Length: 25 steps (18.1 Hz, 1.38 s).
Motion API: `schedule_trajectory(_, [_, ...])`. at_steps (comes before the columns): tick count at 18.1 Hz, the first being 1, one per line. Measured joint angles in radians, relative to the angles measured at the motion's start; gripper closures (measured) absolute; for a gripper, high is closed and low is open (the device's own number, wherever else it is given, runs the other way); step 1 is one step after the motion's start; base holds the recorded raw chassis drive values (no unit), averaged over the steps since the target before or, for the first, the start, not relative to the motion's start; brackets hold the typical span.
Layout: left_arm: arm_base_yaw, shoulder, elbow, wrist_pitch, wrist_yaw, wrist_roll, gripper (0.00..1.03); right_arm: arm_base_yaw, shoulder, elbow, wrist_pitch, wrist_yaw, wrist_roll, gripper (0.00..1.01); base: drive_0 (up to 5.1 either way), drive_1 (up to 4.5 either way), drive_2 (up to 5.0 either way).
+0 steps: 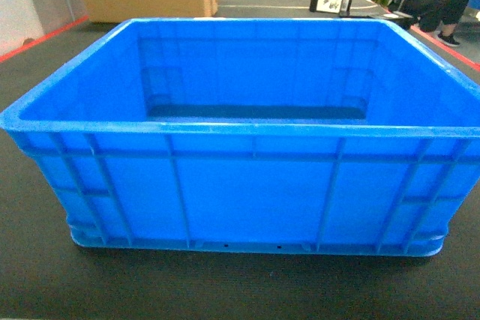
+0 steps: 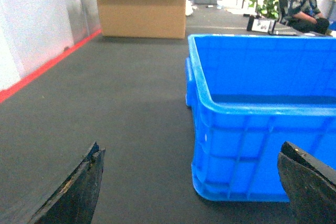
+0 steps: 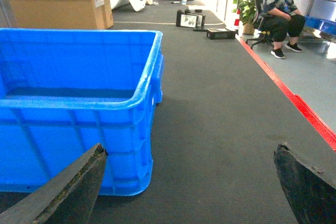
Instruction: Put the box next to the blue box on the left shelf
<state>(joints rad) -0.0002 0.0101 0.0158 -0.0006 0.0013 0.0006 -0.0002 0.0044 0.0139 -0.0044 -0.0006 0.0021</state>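
Observation:
The box (image 1: 247,185) is a large bright-blue crate with ribbed walls, standing empty on the dark floor straight ahead and filling the head view. In the left wrist view the box (image 2: 262,145) lies to the right, and my left gripper (image 2: 191,182) hangs open near its left front corner with floor and that corner showing between the fingers. In the right wrist view the box (image 3: 79,119) lies to the left, and my right gripper (image 3: 191,177) stands open beside its right front corner, holding nothing. The left shelf and the other blue box are out of view. Neither gripper shows in the head view.
A big cardboard carton (image 2: 142,11) stands at the back left by a white wall with a red floor line (image 2: 47,66). A person sits on a chair (image 3: 278,11) at the back right beside a plant. Small black cases (image 3: 191,19) lie on the floor behind the crate.

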Motion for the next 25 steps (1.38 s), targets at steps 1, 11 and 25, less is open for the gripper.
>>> schedule_trajectory(1, [0.0,0.0,0.0,-0.008,-0.003,0.0,0.05,0.0,0.0,0.0,-0.002,0.0,0.0,0.03,0.0,0.0,0.0])
schedule_trajectory(11, [0.0,0.0,0.0,-0.004,-0.002,0.0,0.05,0.0,0.0,0.0,-0.001,0.0,0.0,0.03,0.0,0.0,0.0])
schedule_trajectory(25, [0.0,0.0,0.0,-0.004,-0.002,0.0,0.05,0.0,0.0,0.0,-0.001,0.0,0.0,0.03,0.0,0.0,0.0])
